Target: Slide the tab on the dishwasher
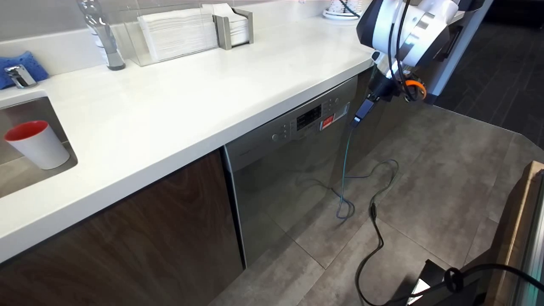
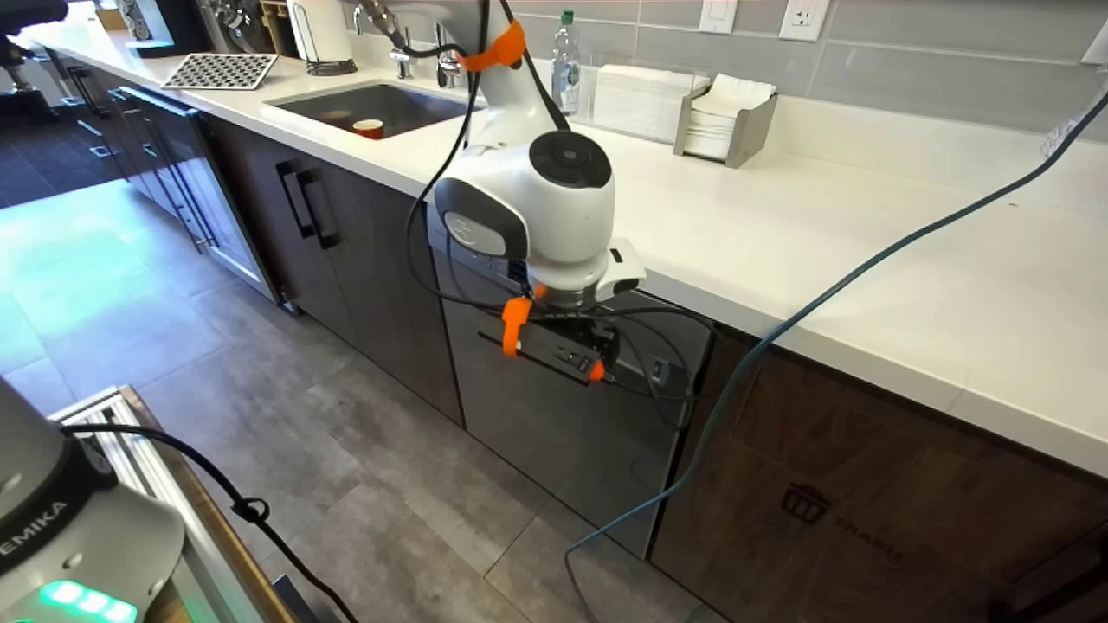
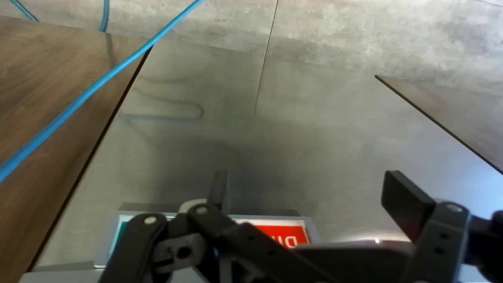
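Note:
The dishwasher shows in both exterior views, with a steel-grey front and a dark display. A framed sign with a red "DIRTY" label sits on its upper front. In the wrist view the sign's red part reads upside down; a teal part shows at its left end. A pale rounded piece, perhaps the tab, is partly hidden behind the left finger. My gripper is open, fingers wide apart, left finger over the sign, right finger beyond its red end. Contact cannot be told. Exterior view 2 hides the fingertips.
A white counter overhangs the dishwasher. Wooden cabinet doors flank it. A blue cable crosses the wrist view and hangs to the floor. A sink with a cup and a napkin holder are on the counter.

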Controlling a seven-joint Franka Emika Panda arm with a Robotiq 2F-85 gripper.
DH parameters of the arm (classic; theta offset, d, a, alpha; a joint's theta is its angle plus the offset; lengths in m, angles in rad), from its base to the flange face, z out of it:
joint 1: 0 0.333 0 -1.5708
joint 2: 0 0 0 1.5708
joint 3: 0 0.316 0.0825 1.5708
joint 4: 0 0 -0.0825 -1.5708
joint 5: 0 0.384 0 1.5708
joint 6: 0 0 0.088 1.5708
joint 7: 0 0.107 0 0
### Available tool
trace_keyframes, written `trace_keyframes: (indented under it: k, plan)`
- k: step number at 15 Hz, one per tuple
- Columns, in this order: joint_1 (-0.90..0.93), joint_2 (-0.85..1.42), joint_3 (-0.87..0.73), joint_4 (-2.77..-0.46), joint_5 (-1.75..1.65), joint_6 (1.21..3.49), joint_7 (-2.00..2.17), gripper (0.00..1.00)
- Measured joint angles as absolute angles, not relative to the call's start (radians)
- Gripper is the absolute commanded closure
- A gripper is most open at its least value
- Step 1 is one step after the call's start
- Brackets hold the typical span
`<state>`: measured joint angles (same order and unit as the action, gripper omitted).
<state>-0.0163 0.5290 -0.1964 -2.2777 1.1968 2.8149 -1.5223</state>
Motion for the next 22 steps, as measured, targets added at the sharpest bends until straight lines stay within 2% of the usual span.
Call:
trace_keyframes:
  k: [9,15,22]
  plan:
    - [-0.123,0.512,-0.147,-2.273,1.464,2.773,-1.824,0.0]
    - [-0.128,0.534,-0.127,-2.257,1.555,2.739,-1.87,0.0]
    - [-0.125,0.632,-0.094,-2.134,1.647,2.74,-1.905,0.0]
